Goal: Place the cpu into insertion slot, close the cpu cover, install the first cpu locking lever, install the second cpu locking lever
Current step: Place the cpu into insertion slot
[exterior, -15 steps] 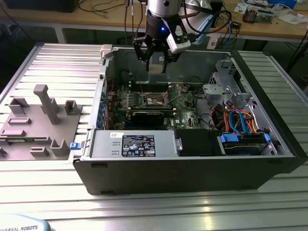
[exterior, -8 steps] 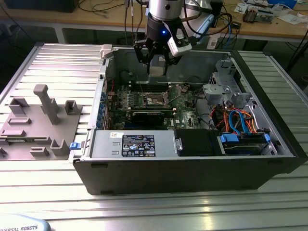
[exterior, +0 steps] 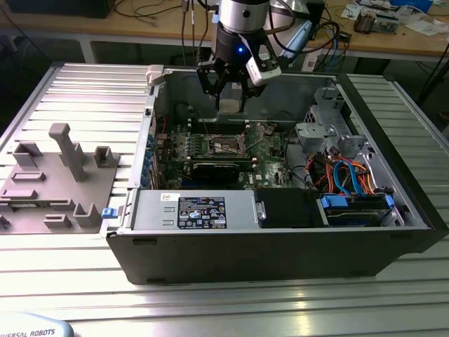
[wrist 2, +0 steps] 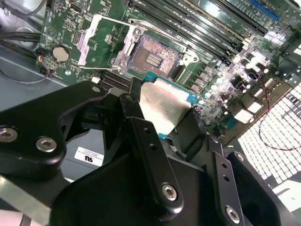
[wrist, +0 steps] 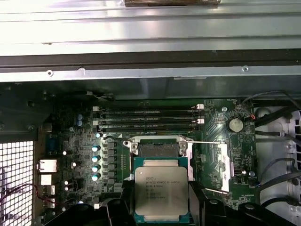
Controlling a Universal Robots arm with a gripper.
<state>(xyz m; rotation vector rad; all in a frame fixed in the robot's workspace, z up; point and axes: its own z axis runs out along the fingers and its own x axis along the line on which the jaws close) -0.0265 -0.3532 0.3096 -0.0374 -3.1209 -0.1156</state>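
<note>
Computer case (exterior: 280, 260), side open, on slatted table (exterior: 210, 309); printed label (exterior: 201, 210) on the case's edge nearest the exterior camera. Green board (wrist: 221, 136): insertion slot (wrist: 157, 149) bare, cpu cover (wrist 2: 87, 40) swung open, lever (wrist: 211, 142) unlatched. Gripper (exterior: 228, 90) clenched on cpu (wrist: 161, 190), held above board beside slot; fine print on its top. All four steps judged outstanding.

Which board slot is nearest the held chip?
The square, silver-rimmed insertion slot, closest to the cpu; the long narrow memory slots lie beyond it.

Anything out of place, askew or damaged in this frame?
Nothing stands out. The tool holds the cpu above the open, empty insertion slot, its edges parallel to the slot's; the cpu cover stands open.
</note>
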